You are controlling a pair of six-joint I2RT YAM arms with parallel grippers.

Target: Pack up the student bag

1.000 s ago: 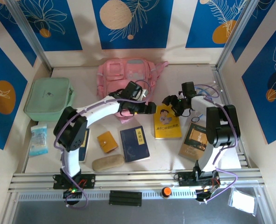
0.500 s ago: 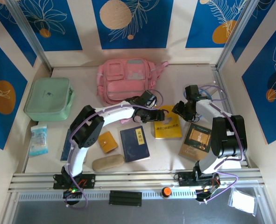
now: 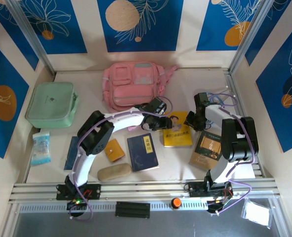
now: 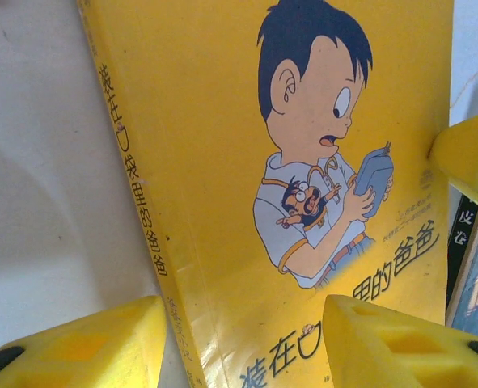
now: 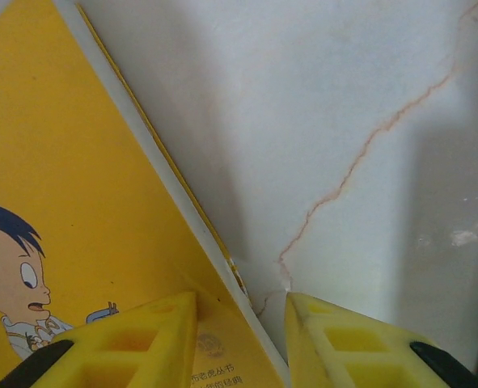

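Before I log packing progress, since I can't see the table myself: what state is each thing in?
Backpack: lying flat at the back, looks zipped shut.
Green case: looks zipped shut.
Yellow book: closed, lying flat.
Blue book: closed, lying flat.
Left gripper: open, straddling the yellow book's spine edge.
Right gripper: open, straddling the yellow book's opposite edge.

From above, the left arm (image 3: pixel 121 118) hides the yellow book's (image 3: pixel 180 136) left edge — its title too small to read. In the left wrist view the book and left fingers (image 4: pixel 85 343) run off the bottom.
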